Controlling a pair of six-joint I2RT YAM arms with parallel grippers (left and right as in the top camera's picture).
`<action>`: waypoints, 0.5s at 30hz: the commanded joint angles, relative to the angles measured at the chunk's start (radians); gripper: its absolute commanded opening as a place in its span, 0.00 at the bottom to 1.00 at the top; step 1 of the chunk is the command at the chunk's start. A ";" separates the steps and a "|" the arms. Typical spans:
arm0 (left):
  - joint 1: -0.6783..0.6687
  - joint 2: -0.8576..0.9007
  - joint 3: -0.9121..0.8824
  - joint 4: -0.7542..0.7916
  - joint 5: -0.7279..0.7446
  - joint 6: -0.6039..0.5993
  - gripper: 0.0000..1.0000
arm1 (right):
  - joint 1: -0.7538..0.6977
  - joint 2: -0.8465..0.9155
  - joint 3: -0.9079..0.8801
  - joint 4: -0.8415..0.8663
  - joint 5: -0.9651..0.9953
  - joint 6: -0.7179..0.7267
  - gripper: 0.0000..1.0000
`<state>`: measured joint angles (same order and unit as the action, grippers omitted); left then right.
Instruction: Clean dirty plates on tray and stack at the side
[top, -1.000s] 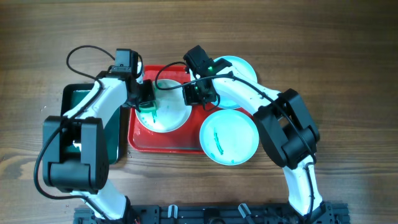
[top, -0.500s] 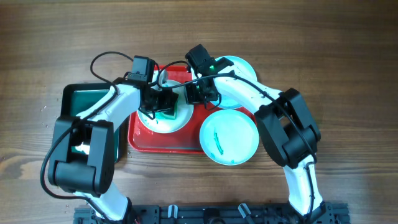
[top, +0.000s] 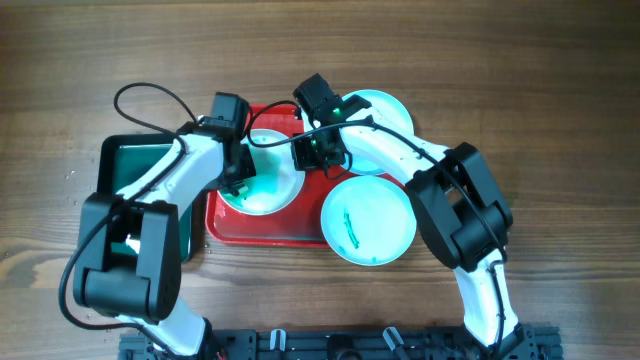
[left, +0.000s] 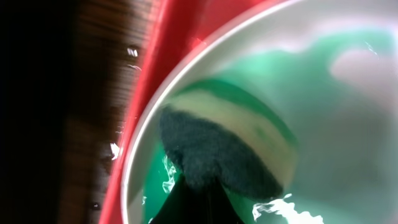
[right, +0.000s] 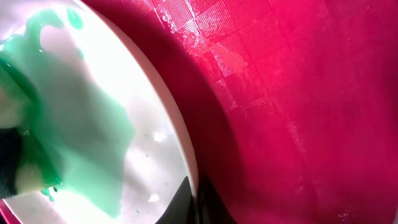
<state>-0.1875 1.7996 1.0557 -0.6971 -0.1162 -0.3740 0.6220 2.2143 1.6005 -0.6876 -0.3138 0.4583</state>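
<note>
The white plate (top: 272, 190) lies on the left half of the red tray (top: 260, 233), covered in green soapy smear. My left gripper (top: 238, 172) is shut on a dark-faced sponge (left: 217, 155) and presses it on the plate's left side (left: 348, 124) by the rim. My right gripper (top: 318, 152) is shut on the white plate's right rim (right: 189, 155), over the tray floor (right: 298, 93). One turquoise plate (top: 368, 222) with a dark teal smear sits at the tray's front right corner. The other turquoise plate (top: 388, 112) lies at the back right, partly under my right arm.
A black basin with green inside (top: 140, 165) stands left of the tray, under my left arm. Bare wooden table (top: 560, 120) surrounds everything. A black rail (top: 330, 345) runs along the front edge.
My left gripper swept the sponge right across the white plate, then back to its left side. The right gripper has stayed on the plate's rim.
</note>
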 joint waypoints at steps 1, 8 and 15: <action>0.015 0.026 -0.055 -0.043 0.409 0.250 0.04 | -0.011 0.034 -0.004 -0.021 0.024 -0.013 0.04; 0.015 0.028 -0.072 0.090 0.492 0.218 0.04 | -0.011 0.034 -0.004 -0.021 0.023 -0.011 0.04; -0.021 0.030 -0.087 0.275 0.473 0.153 0.04 | -0.011 0.034 -0.004 -0.017 0.023 -0.010 0.04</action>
<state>-0.1658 1.7935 0.9897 -0.4980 0.3229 -0.1970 0.6048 2.2143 1.6005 -0.7025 -0.3099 0.4500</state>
